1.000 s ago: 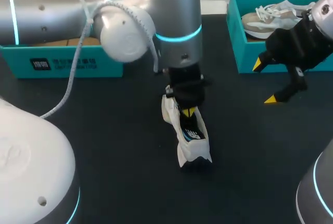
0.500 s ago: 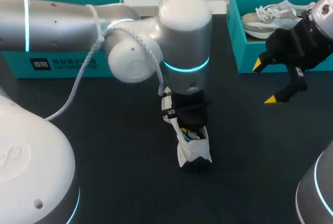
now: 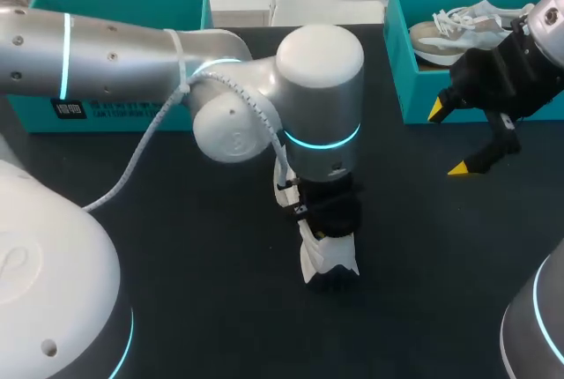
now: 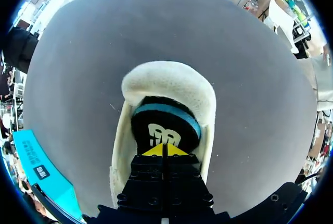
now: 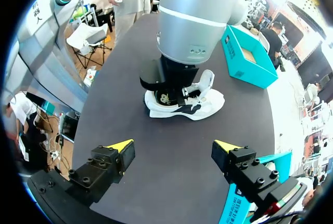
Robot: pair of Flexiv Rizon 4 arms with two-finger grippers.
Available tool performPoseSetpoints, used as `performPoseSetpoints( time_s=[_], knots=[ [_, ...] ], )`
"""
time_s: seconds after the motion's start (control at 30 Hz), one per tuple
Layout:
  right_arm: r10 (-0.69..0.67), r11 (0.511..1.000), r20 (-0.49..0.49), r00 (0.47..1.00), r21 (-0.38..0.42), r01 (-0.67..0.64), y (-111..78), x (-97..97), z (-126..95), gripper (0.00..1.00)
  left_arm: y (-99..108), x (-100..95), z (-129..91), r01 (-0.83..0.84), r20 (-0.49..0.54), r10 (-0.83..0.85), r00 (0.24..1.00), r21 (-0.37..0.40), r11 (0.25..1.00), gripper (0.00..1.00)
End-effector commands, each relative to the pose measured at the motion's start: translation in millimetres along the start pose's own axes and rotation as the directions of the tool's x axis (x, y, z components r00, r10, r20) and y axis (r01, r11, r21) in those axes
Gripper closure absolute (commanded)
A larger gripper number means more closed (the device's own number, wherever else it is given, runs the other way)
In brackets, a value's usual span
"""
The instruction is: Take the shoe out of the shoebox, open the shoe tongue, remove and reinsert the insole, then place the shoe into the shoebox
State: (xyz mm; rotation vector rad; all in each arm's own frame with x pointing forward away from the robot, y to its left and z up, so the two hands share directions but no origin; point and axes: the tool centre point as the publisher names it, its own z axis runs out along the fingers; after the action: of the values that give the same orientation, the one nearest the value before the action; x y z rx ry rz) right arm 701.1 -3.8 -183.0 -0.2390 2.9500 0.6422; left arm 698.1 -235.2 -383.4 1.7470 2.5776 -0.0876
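Note:
A white shoe [image 3: 328,257] lies on the dark table near the middle, also seen in the left wrist view [image 4: 171,81] and the right wrist view [image 5: 208,105]. My left gripper [image 4: 163,150] is shut, its yellow tips together, pushed down into the shoe's opening onto the black insole [image 4: 161,125] with its blue band. From above, the left wrist [image 3: 322,88] hides those tips. My right gripper [image 3: 448,139] hangs open and empty at the right, in front of the shoebox [image 3: 398,62]; in its own view [image 5: 174,148] the shoe lies well ahead of it.
The teal shoebox at the back right holds a second beige and white shoe [image 3: 458,31]. Another teal box [image 3: 115,107] stands at the back left, seen past the shoe as the teal box [image 5: 250,57]. A white cable [image 3: 141,145] hangs from the left arm.
My left arm has come toward the table's front and sunk lower, pushing its gripper deeper into the shoe so the yellow tips no longer show from above. The right arm has not moved.

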Motion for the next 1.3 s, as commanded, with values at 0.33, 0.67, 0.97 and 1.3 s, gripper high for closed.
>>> performPoseSetpoints(
  time_s=[0.33, 0.67, 0.97, 1.3],
  knots=[
    [0.0, 1.0, -0.001, 1.0, 0.003, 0.0, 0.5, -1.1, 1.6, 0.0, -27.2, 2.6, -14.5, -0.046, -0.006, 0.047, 0.999, 0.113, 0.993, 1.0],
    [0.0, 1.0, -0.001, 1.0, 0.003, 0.0, 0.5, -1.1, 1.6, 0.0, -32.1, 3.4, 25.4, -0.043, -0.056, 0.048, 0.997, 0.088, 0.995, 1.0],
    [0.0, 1.0, -0.001, 1.0, 0.003, 0.0, 0.5, -1.1, 1.6, 0.0, -28.2, 6.6, -1.3, -0.056, -0.015, 0.057, 0.998, 0.083, 0.995, 1.0],
    [0.0, 1.0, -0.001, 1.0, 0.003, 0.0, 0.5, -1.1, 1.6, 0.0, -43.2, -8.6, 10.7, -0.071, 0.028, 0.069, 0.997, 0.074, 0.995, 1.0]
  ],
)
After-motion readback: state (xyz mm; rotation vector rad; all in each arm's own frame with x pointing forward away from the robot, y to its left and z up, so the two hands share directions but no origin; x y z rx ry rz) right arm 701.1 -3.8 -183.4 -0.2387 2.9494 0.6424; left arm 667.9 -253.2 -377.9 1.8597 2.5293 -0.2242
